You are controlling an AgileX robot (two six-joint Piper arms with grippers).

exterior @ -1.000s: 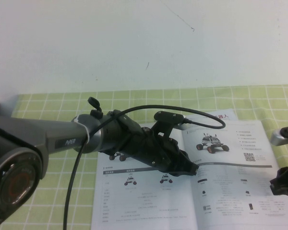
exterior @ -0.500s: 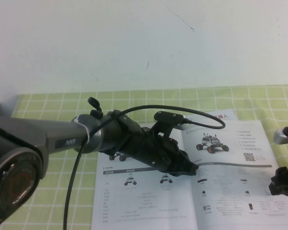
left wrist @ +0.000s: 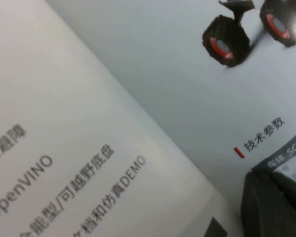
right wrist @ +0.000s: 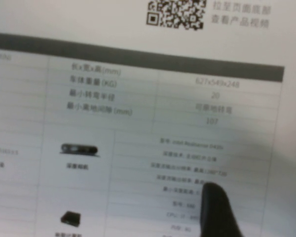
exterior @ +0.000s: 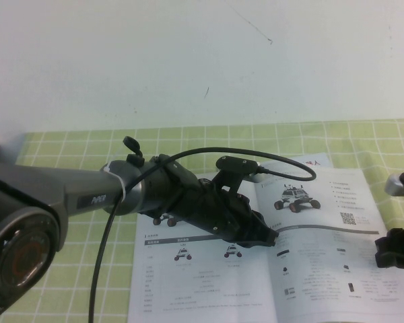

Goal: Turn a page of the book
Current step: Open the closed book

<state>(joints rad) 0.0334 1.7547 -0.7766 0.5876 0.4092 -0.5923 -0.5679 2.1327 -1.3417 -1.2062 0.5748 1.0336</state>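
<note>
The book (exterior: 269, 256) lay open flat on the green checked cloth (exterior: 67, 222), near the front edge of the table. The left gripper (exterior: 266, 237) pressed down near the spine, at the inner edge of the right page; whether its jaws were parted couldn't be told, and nothing looked held. The right gripper (exterior: 398, 247) sat at the outer edge of the right page, and its opening couldn't be told either; one dark fingertip (right wrist: 218, 210) was over the table print (touching or just above, unclear), with no page pinched. To do the step well, the right fingertip likely needed to catch only the top sheet at its edge, lift slightly, then sweep toward the spine. The glossy paper could slip. The left gripper would have to clear the spine or it would block the page.
</note>
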